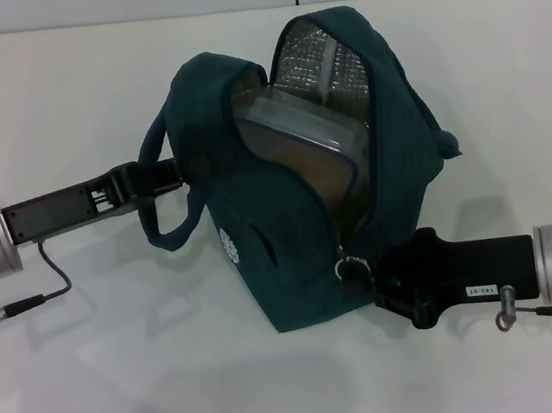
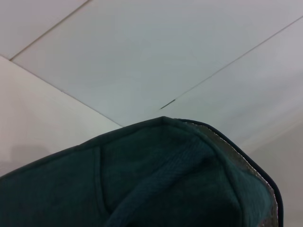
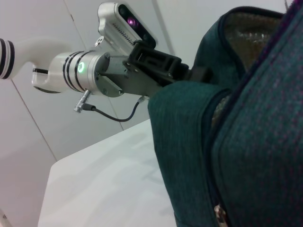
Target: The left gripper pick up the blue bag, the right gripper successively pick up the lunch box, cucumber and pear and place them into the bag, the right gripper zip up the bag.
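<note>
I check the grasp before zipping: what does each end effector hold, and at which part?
Left end effector holds the blue bag at its side fabric. Right end effector is at the zipper pull near the bag's bottom corner; its grip cannot be told.

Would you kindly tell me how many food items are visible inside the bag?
1: the clear plastic lunch box stands inside the open dark teal fabric bag; others may be hidden beneath.

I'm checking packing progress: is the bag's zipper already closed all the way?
No. In the head view the blue bag gapes open at the top, showing its silver lining and the lunch box inside.
</note>
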You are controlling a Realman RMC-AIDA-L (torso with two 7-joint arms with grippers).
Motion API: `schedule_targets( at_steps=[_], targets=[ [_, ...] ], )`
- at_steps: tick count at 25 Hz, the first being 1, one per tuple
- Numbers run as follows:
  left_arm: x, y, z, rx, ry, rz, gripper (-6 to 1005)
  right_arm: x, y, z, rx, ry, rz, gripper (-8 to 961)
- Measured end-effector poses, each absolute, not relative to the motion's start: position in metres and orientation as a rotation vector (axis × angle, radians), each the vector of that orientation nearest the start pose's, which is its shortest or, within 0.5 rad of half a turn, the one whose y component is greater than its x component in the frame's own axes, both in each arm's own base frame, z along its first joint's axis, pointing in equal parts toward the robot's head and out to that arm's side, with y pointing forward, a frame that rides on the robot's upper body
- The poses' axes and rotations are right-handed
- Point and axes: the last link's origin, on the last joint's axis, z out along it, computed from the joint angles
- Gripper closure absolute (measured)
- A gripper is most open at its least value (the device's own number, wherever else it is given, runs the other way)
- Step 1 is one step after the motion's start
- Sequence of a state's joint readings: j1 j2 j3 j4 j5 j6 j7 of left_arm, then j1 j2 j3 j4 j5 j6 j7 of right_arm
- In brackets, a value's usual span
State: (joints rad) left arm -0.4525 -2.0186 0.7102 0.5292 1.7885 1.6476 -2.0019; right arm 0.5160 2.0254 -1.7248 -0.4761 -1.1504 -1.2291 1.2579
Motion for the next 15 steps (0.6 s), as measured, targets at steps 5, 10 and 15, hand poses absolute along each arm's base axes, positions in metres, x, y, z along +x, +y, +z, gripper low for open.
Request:
schedule_targets(
  at_steps=[5,10,15],
  targets=[
    [-0.279,0.306,0.017,-2.4,-1.641,-1.113,932,0.236,0.297,-0.09,-2.886,0.649,0.757,946],
    [-0.28,0.306,0.017,-2.4,-1.641,-1.113,932,0.247,0.287,-0.071,-2.807,0.649,0.898,946],
    [-0.279,0.306,0.017,-2.401,-1.637,-1.112,932,0.241,0.28,-0.058,-2.804,0.589,1.036,947]
  ],
)
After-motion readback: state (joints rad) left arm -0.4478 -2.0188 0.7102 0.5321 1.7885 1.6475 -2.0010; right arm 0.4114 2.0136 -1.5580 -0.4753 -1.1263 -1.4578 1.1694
